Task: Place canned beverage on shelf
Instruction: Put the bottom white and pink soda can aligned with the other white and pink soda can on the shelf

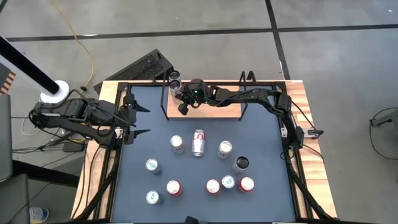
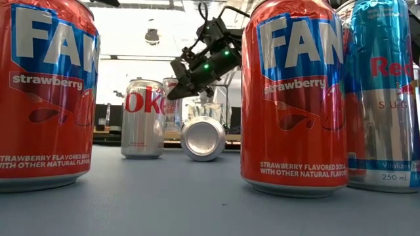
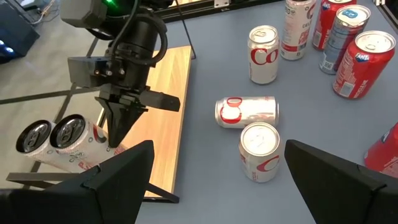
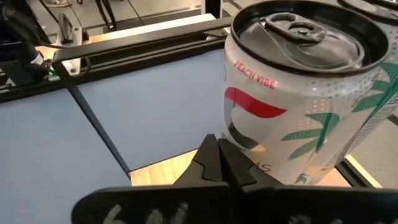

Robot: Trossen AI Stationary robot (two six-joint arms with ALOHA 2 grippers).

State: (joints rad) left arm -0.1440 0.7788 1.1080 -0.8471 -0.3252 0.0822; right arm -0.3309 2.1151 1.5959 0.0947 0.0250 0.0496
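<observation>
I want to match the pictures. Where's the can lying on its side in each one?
High view: lying can, mid-table.
Low view: centre, end facing us.
Left wrist view: middle.
Right wrist view: not in it.
Shared landmark: right gripper over the shelf.

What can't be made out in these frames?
- Low view: the shelf is hidden behind cans.
- High view: the two cans on the shelf show tops and a bit of side, too small to read.
- Right wrist view: the near can hides most of its neighbour.
- Right gripper: contact with those cans unclear.
</observation>
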